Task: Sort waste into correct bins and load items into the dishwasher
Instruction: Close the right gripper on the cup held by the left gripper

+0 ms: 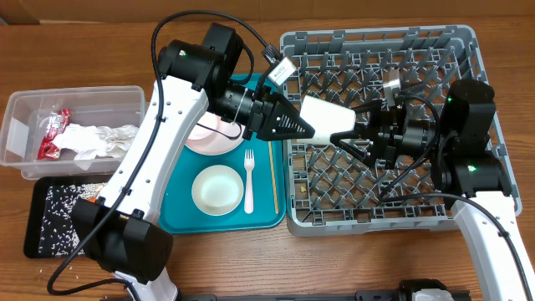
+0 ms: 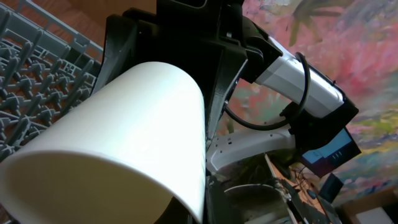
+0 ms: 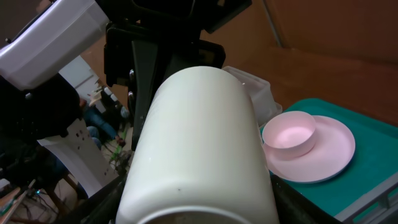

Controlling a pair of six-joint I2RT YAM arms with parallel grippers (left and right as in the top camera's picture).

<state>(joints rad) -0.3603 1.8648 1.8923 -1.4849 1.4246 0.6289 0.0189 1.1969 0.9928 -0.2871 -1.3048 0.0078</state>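
So the small white cup (image 1: pixel 326 117) is up in the air on its side, right over the left edge of the grey rack (image 1: pixel 435 50), strung between both arms. Looks like a handover to me.

The left fingers (image 1: pixel 292 125) are pinched together on the cup's wide end, gripping the thin wall at the rim, which would explain why they're closed so tight. The right fingers (image 1: pixel 361 142) sit apart, one on each side of the narrower end. I can't tell if they're actually pressing on it or just straddling it.

Why pass it across at all? My guess is the right arm has the better reach into the rack, and gripping the cup by its body lets it go down among the pegs.

The teal tray (image 1: pixel 180 219) is just beside the rack and has the rest of the dishes waiting on it:
- pink plate (image 1: pixel 205 144) with a bowl sitting on it, half hidden under the left arm
- a second whitish bowl (image 1: pixel 216 190)
- the white fork (image 1: pixel 248 180) beside that bowl
- the chopstick (image 1: pixel 274 180) along the tray's right edge

Far left on the desk (image 1: pixel 84 50), the clear tub (image 1: pixel 21 113) holds the red wrapper (image 1: pixel 54 130) and the napkins (image 1: pixel 100 138). The black tray (image 1: pixel 38 196) has the rice bits (image 1: pixel 63 217) in it, with a few grains stray on the wood. So the waste looks mostly sorted and the loading has barely started.

The risk is the left letting go before the right has a real hold.
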